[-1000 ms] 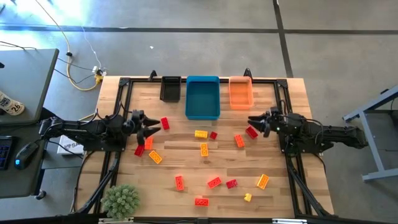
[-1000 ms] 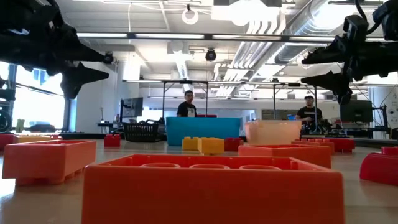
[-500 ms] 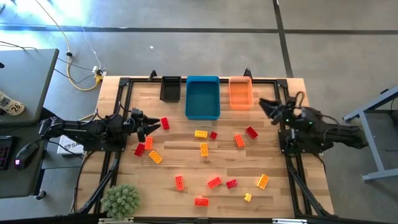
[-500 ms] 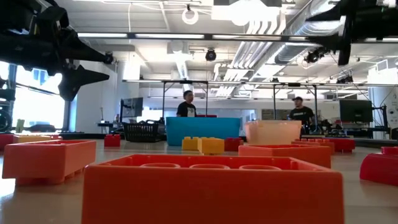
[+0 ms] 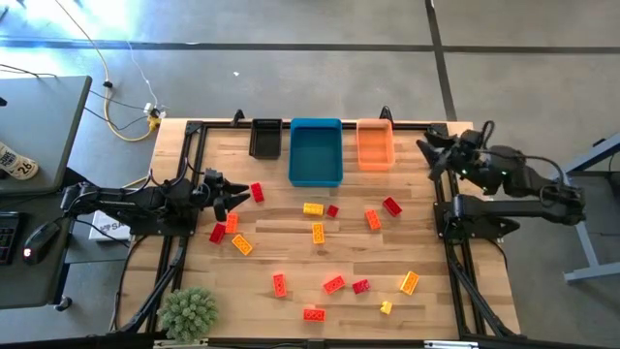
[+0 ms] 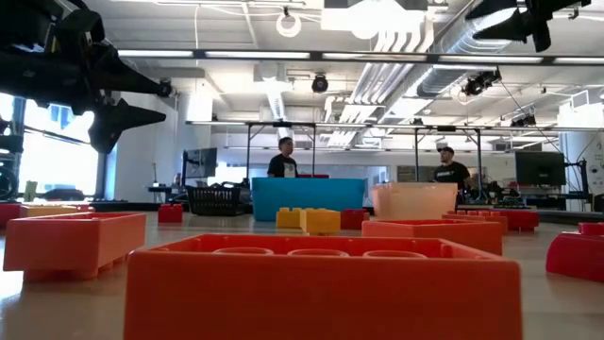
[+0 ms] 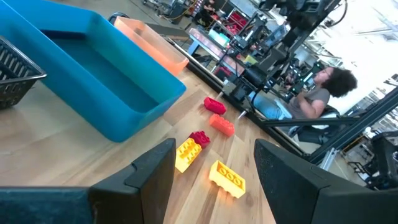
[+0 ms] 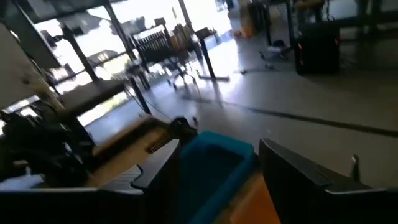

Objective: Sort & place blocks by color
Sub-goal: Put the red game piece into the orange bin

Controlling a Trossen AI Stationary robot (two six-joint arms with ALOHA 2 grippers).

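Note:
Several small red, orange and yellow blocks lie flat and scattered on the wooden table, among them a red block (image 5: pixel 257 192), a yellow block (image 5: pixel 312 208) and a red block (image 5: pixel 391 206). My left gripper (image 5: pixel 232 199) (image 7: pixel 214 148) hovers open just left of the red block near the table's left side and holds nothing. My right gripper (image 5: pixel 433 155) (image 8: pixel 219 149) is open and empty. It is raised high at the table's far right, beside the orange bin (image 5: pixel 375 144), and shows at the top of the low view (image 6: pixel 481 21).
Three bins stand in a row at the far edge: black (image 5: pixel 265 138), blue (image 5: pixel 316 152) and orange. A potted plant (image 5: pixel 188 312) sits at the near left corner. More blocks (image 5: pixel 333 284) lie toward the near edge. People (image 6: pixel 285 161) stand in the room behind.
My right gripper has risen from just above the red block on the table's right and swung toward the far right corner, staying open and empty. That block lies where it was.

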